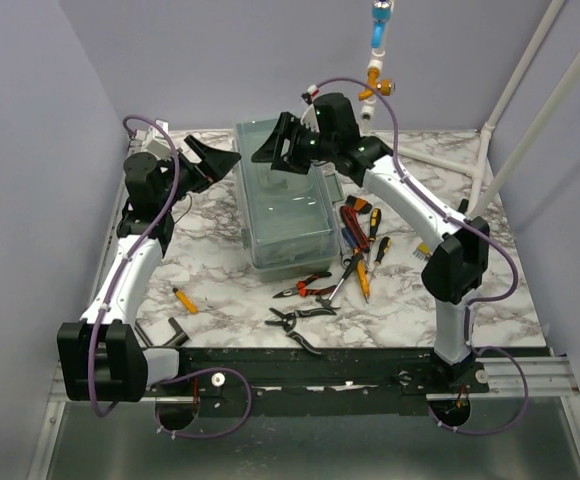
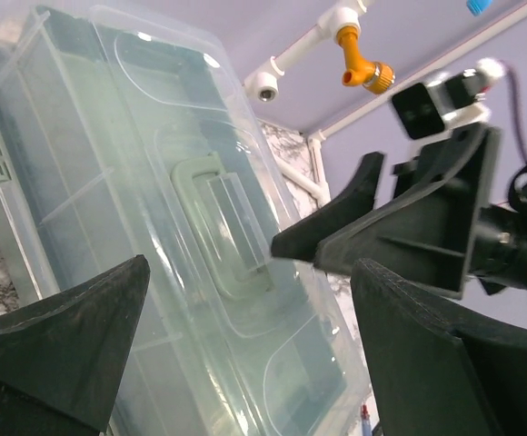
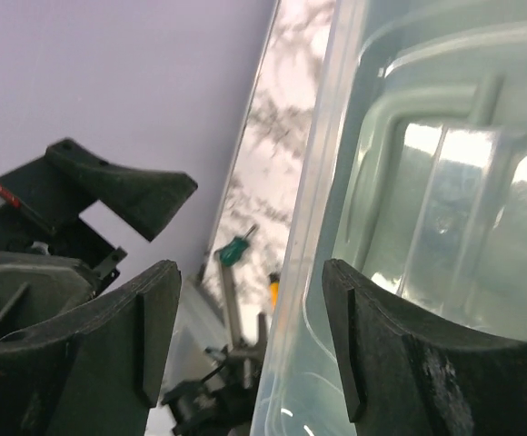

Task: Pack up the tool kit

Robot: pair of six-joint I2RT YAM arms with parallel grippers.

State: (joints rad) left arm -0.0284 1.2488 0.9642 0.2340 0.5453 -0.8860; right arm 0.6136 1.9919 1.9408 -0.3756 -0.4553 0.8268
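The clear plastic tool box [image 1: 288, 215] stands mid-table. Its lid with a moulded handle [image 2: 223, 227] fills the left wrist view. My left gripper [image 1: 220, 160] is open and empty, just left of the box's far end; its fingers frame the lid [image 2: 250, 300]. My right gripper [image 1: 275, 150] is open above the box's far end. The lid's left rim [image 3: 336, 227] runs between its jaws [image 3: 250, 300]; I cannot tell if a pad touches it. Loose tools lie outside the box: screwdrivers [image 1: 365, 235], red-handled pliers [image 1: 305, 288] and black pliers [image 1: 295, 320].
A small yellow tool [image 1: 184, 299] and a dark hex key [image 1: 175, 328] lie at front left. A green-handled screwdriver [image 3: 236, 247] shows in the right wrist view. White pipes [image 1: 490, 150] stand at back right. Grey walls close three sides.
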